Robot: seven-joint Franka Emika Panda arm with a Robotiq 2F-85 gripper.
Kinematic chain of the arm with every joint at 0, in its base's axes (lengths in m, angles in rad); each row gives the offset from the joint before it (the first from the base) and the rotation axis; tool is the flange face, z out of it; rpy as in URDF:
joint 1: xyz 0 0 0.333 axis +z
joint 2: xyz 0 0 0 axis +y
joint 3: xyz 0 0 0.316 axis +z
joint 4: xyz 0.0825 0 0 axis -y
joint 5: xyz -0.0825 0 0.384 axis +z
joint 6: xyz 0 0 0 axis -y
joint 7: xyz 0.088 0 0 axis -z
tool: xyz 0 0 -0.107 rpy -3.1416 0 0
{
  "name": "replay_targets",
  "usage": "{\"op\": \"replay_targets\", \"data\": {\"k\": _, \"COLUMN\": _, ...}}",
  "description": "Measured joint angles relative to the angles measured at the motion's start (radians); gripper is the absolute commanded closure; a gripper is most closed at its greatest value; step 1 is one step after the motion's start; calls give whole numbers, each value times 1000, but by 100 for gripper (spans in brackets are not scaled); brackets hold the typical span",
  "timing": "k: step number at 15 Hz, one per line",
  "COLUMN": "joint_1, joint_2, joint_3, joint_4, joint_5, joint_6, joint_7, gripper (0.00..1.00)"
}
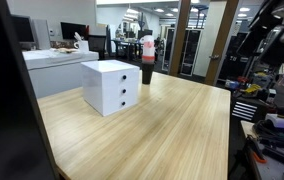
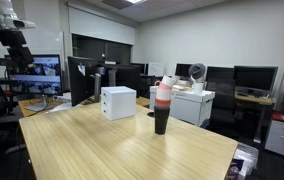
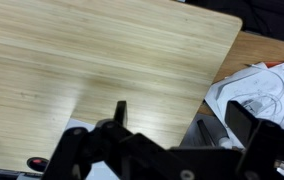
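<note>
In the wrist view my gripper [image 3: 182,120] hangs high over a light wooden table [image 3: 92,60]. It is open and nothing is between its two dark fingers [image 3: 120,112]. A white patch [image 3: 75,129] shows just under the gripper body, mostly hidden. A white three-drawer box [image 1: 112,86] [image 2: 118,102] stands on the table in both exterior views. Beside it is a black cup [image 1: 147,72] [image 2: 161,120] with a red-and-white object in it. The arm [image 2: 9,40] rises at the table's edge, well away from both.
Crumpled white papers [image 3: 260,85] lie past the table's edge in the wrist view. Monitors [image 2: 82,80] and desks [image 2: 197,103] surround the table. Dark equipment and cables [image 1: 272,60] crowd one side. A white counter [image 1: 52,65] stands behind the drawer box.
</note>
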Motion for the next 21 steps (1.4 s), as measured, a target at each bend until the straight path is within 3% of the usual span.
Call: {"op": "replay_targets", "data": {"k": 21, "joint_1": 7, "joint_2": 0, "joint_3": -2, "joint_4": 1, "joint_5": -11, "joint_6": 1, "joint_7": -29, "gripper": 0}}
